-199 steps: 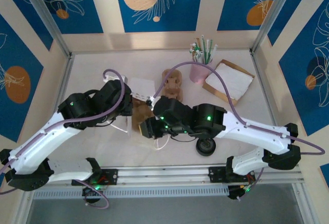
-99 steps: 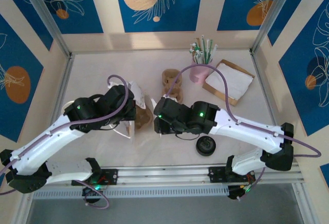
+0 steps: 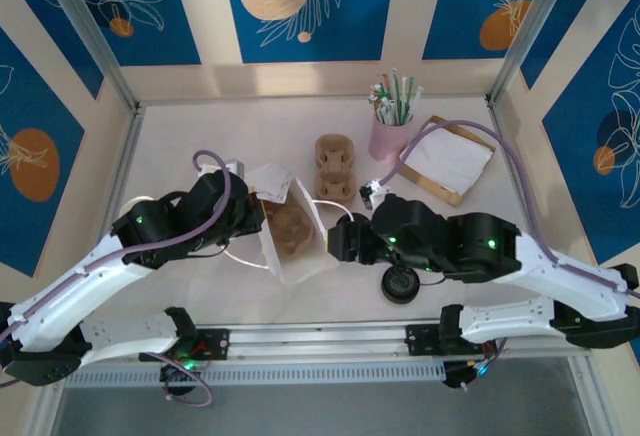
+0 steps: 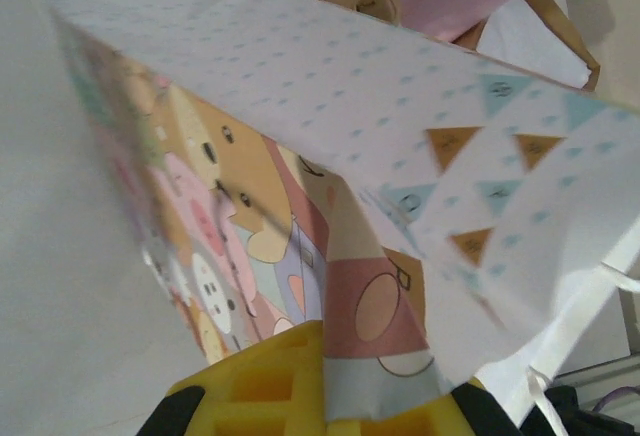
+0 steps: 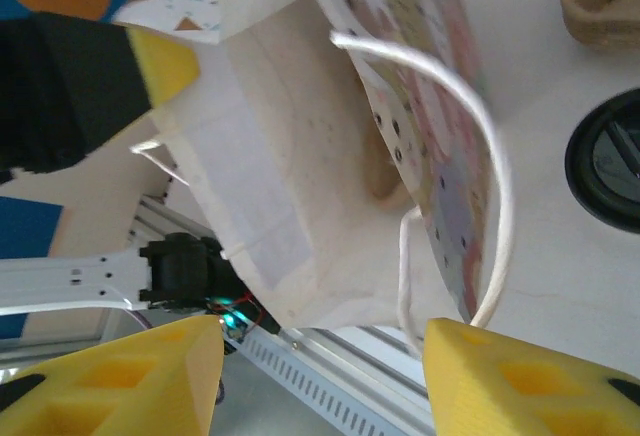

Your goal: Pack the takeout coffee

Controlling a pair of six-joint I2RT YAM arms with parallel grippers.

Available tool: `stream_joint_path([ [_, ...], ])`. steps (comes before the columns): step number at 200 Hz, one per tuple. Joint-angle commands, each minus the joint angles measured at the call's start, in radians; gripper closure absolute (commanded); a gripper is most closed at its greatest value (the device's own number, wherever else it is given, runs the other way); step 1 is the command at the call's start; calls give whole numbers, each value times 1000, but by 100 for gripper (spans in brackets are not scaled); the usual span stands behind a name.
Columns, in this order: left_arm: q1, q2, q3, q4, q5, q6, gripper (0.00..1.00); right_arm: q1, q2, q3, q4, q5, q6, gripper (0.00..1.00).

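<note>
Top external | coffee (image 3: 400,283) lid-up by table (image 3: 200,136) near edge, right of bag (image 3: 290,221), just beside right tool (image 3: 338,241), spread and empty | left tool (image 3: 250,211) pinches bag rim | right arm nearer

From overhead, the right arm covers part of the black-lidded white paper takeout coffee cup (image 3: 402,289), and the lid hides the cup's wall. The right wrist view cuts the cup (image 5: 605,168) off at the right edge. A brown shape inside the white paper bag with cartoon print (image 3: 300,259) is too dim to name. In the left wrist view the bag (image 4: 300,156) has blurred near print. There the lower edge crops the left gripper (image 4: 330,401), its jaws pinching the paper. The right gripper (image 5: 320,341) is likewise cropped below, jaws apart.
</note>
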Motion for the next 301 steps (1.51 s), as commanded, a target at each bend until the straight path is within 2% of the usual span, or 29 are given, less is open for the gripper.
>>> stream_joint_path([
  [1,-5,0,-4,20,8,-30,100,19,4,2,111,-23,-67,46],
  [16,-5,-4,-11,30,4,-41,100,62,51,67,102,-6,-93,49],
  [45,-6,-10,-28,46,0,-60,100,186,138,213,29,139,-129,54],
  [68,-6,-20,-45,60,-1,-72,100,195,199,246,56,87,-127,56],
  [89,-6,-26,-50,64,-4,-77,100,179,261,259,13,58,-73,56],
  [122,-6,-34,-67,80,11,-79,100,94,306,171,-54,4,54,64],
  [153,-7,-45,-76,82,14,-81,100,0,290,36,-68,-50,144,65],
  [186,-6,-49,-85,92,23,-83,100,-60,297,-14,-80,-75,169,64],
  [230,-7,-47,-103,114,48,-90,100,-93,343,-37,-108,-60,204,58],
  [301,-6,-61,-129,145,72,-103,100,-109,375,-78,-71,23,234,58],
])
